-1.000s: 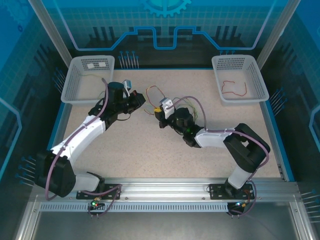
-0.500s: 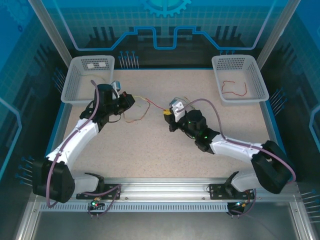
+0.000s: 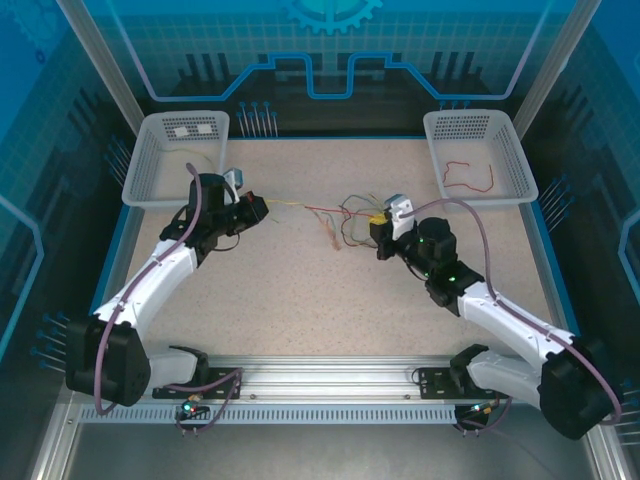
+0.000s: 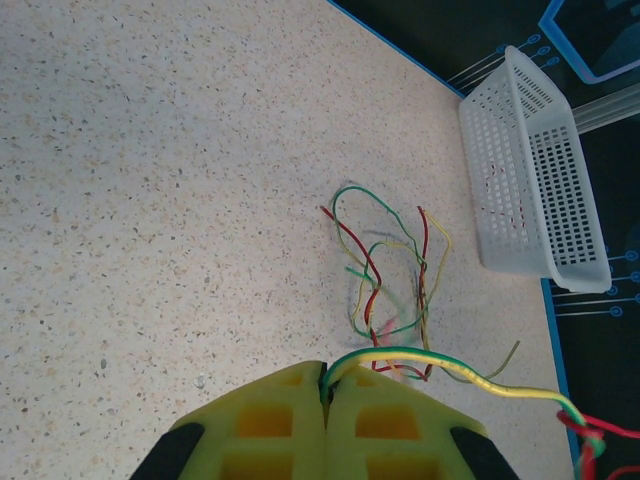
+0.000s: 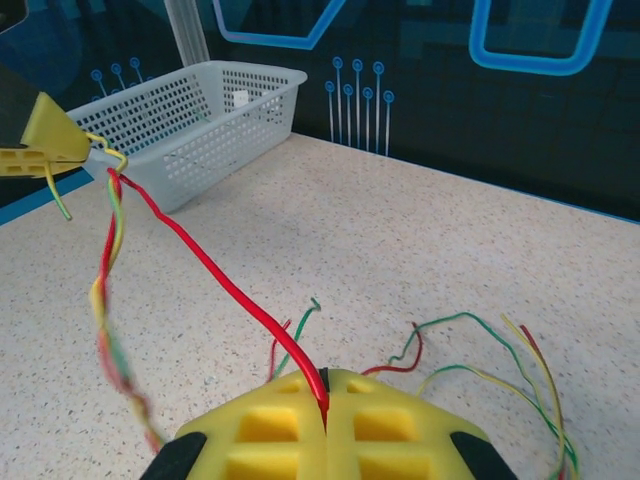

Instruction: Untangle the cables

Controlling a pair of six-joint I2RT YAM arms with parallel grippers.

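A loose tangle of red, green and yellow cables (image 3: 345, 215) lies mid-table between my two grippers. My left gripper (image 3: 260, 206) is shut on a yellow-green cable (image 4: 450, 362) that leaves its closed fingertips (image 4: 300, 400) and runs off to the right. My right gripper (image 3: 377, 222) is shut on a red cable (image 5: 215, 270), which rises taut toward the left gripper's fingers (image 5: 50, 135). A twisted red, yellow and green strand (image 5: 105, 300) hangs beside that red cable. The slack loops (image 4: 385, 270) rest on the table.
A white basket (image 3: 140, 170) stands at the back left with a thin yellowish wire in it. Another white basket (image 3: 520, 170) at the back right holds a red cable (image 3: 468, 176). Aluminium rail and arm bases line the near edge.
The arms have drawn apart: the right gripper moved right, the left slightly left and toward the front. The cables between them are stretched out, and the tangle spreads wider on the table.
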